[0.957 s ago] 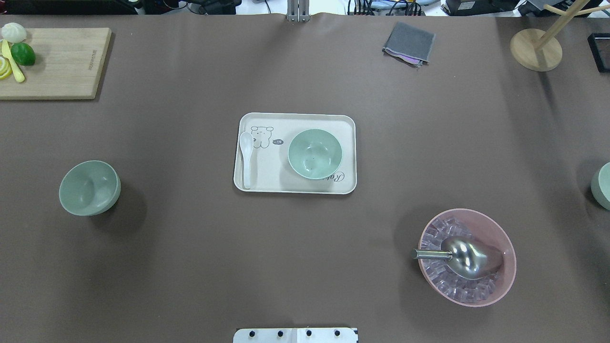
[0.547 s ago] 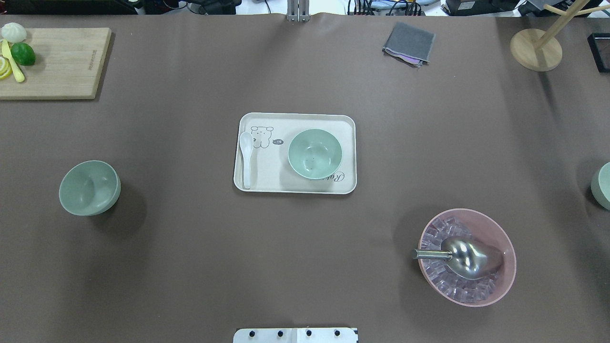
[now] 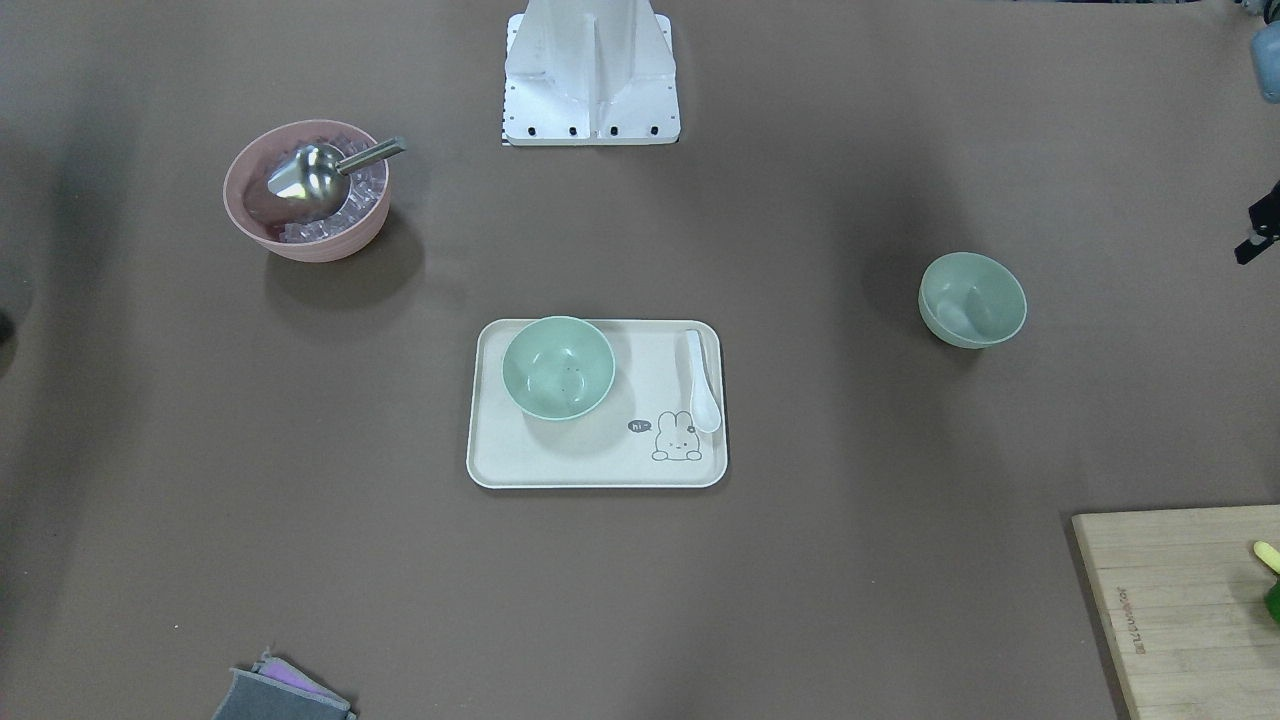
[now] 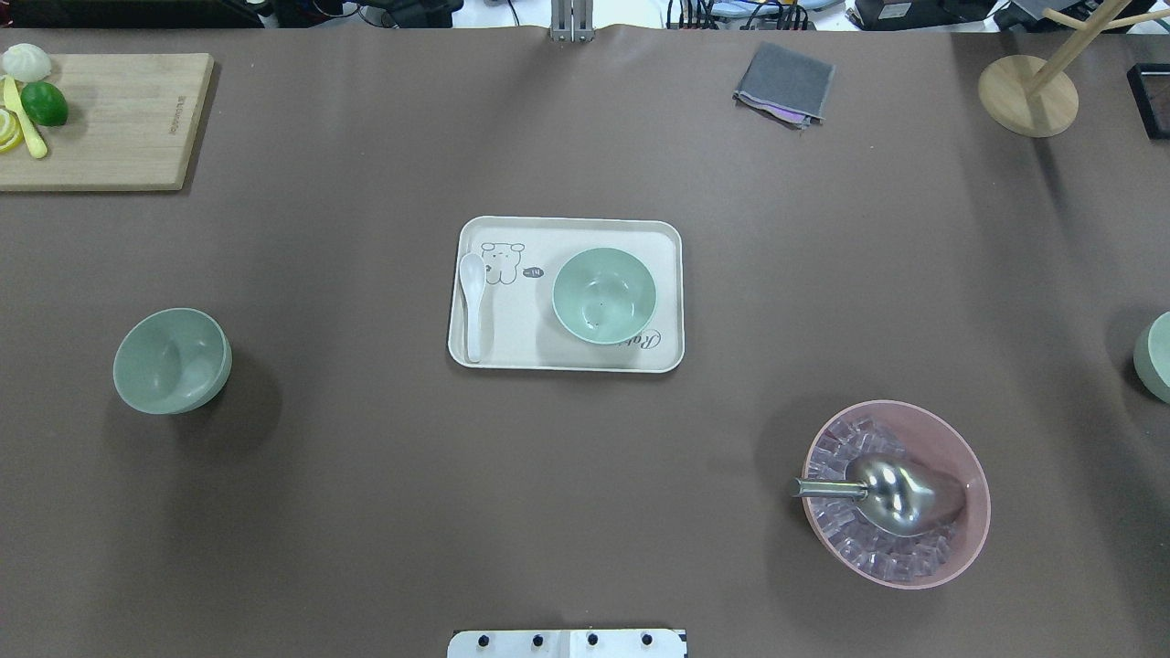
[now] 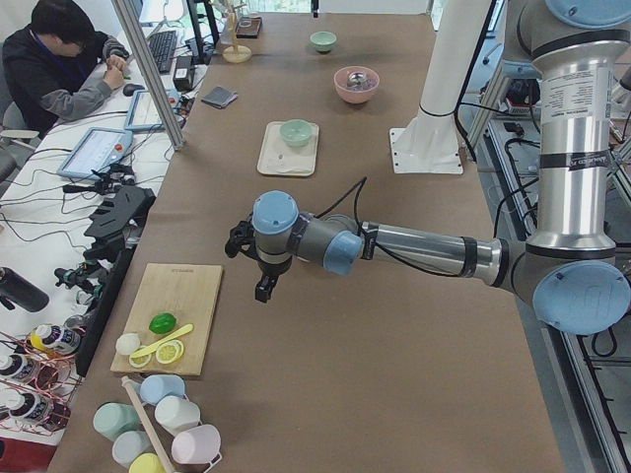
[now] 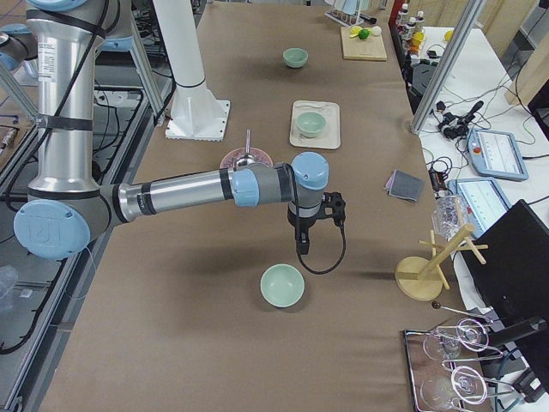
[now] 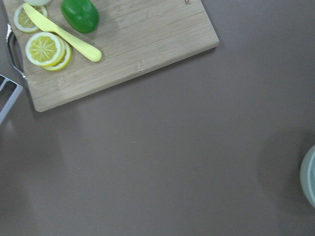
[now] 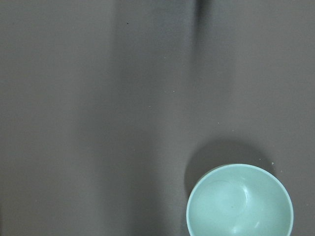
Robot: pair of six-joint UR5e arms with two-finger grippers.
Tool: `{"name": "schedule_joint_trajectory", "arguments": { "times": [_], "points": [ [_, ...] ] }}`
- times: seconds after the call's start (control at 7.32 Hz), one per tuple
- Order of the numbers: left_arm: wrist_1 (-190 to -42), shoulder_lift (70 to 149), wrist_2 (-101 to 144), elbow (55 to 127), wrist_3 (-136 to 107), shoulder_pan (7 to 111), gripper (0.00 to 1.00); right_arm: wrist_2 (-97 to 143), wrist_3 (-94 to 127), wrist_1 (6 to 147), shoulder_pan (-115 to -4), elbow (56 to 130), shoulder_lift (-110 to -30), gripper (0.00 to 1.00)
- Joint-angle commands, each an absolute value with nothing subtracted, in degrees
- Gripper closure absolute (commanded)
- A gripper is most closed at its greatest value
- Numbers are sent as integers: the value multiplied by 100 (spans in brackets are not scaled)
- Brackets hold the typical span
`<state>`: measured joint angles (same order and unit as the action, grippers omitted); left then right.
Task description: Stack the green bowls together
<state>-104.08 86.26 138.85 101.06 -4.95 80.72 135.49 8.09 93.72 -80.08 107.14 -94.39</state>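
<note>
Three pale green bowls stand apart. One (image 4: 604, 295) sits on the beige tray (image 4: 512, 352) at the table's middle, one (image 4: 171, 360) stands at the left, and one (image 4: 1155, 356) is cut off by the right edge. My left gripper (image 5: 264, 286) hangs above the table near the left bowl, whose rim shows in the left wrist view (image 7: 310, 178). My right gripper (image 6: 302, 243) hangs above the table beside the right bowl (image 6: 282, 285), which also shows in the right wrist view (image 8: 239, 202). I cannot tell whether either gripper is open or shut.
A pink bowl (image 4: 960, 539) with ice cubes and a metal scoop (image 4: 891, 493) stands front right. A white spoon (image 4: 473, 302) lies on the tray. A cutting board (image 4: 110, 119) with lime and lemon is far left; a grey cloth (image 4: 786, 82) and wooden stand (image 4: 1028, 96) are far right.
</note>
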Motion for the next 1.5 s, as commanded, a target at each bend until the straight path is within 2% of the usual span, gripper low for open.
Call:
{"name": "schedule_joint_trajectory", "arguments": {
  "times": [0.0, 0.41, 1.09, 1.23, 1.37],
  "points": [
    [-11078, 8684, 14037, 10099, -2206, 7308, 1, 13333, 1397, 9369, -7595, 10740, -9256, 0],
    [-11662, 8701, 13765, 10081, -3304, 6453, 1, 13289, 1722, 9369, -7453, 10731, -9158, 0],
    [-11829, 8684, 13275, 10081, -3496, 5882, 2, 12876, 2329, 8543, -7260, 10556, -9246, 0],
    [-12126, 8692, 13106, 10038, -3837, 5706, 4, 12876, 2329, 8534, -7242, 10556, -9246, 0],
    [-12207, 8692, 13070, 9994, -3849, 5669, 15, 12876, 2329, 8534, -7233, 10556, -9246, 0]
  ]
}}
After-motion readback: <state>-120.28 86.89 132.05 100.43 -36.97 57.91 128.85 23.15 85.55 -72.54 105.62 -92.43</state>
